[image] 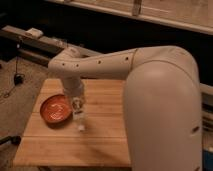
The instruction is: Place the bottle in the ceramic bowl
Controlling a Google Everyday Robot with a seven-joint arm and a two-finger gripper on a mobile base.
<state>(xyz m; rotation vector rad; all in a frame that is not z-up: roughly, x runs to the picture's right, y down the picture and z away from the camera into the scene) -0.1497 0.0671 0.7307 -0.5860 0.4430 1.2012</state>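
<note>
A shallow orange-red ceramic bowl (56, 110) with a pale swirl inside sits on the left part of the wooden table (100, 140). Just to its right, my gripper (78, 106) points downward from the pale arm and is shut on the bottle (80, 120), a slim whitish bottle that hangs upright below the fingers with its lower end well above the tabletop. The bottle's top is hidden by the gripper. The bottle is beside the bowl's right rim, not over it.
My bulky white arm (160, 100) covers the right side of the view and the table's right part. Behind the table runs a dark ledge (30, 37) with a small pale box on it. Cables lie on the floor at left (15, 80).
</note>
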